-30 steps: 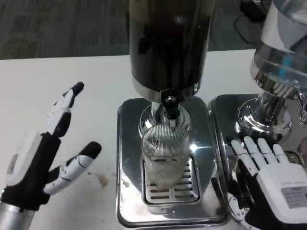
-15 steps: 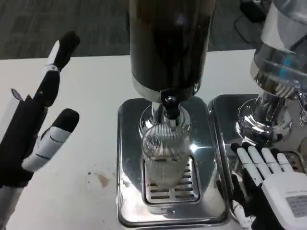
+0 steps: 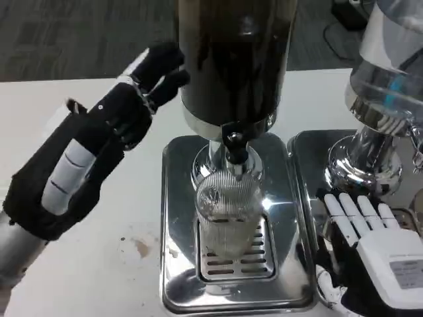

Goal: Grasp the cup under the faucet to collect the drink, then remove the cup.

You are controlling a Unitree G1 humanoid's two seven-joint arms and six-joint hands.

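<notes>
A clear ribbed cup (image 3: 228, 212) stands upright on the drip grate (image 3: 232, 261) of the steel dispenser base (image 3: 177, 198), right under the black faucet tap (image 3: 232, 142). The dark drink tank (image 3: 231, 59) rises above it. My left hand (image 3: 99, 145) is raised to the left of the tank, palm side dark, fingers stretched toward the tank's lower edge, holding nothing. My right hand (image 3: 370, 244) lies at the lower right, back up, fingers apart, beside the base and clear of the cup.
A second dispenser (image 3: 380, 119) with a chrome foot stands at the right, just beyond my right hand. A small brown stain (image 3: 140, 247) marks the white table (image 3: 46, 105) left of the base.
My left hand has risen and swung right, from the table's left side up toward the tank. My right hand has barely shifted. The cup stays put.
</notes>
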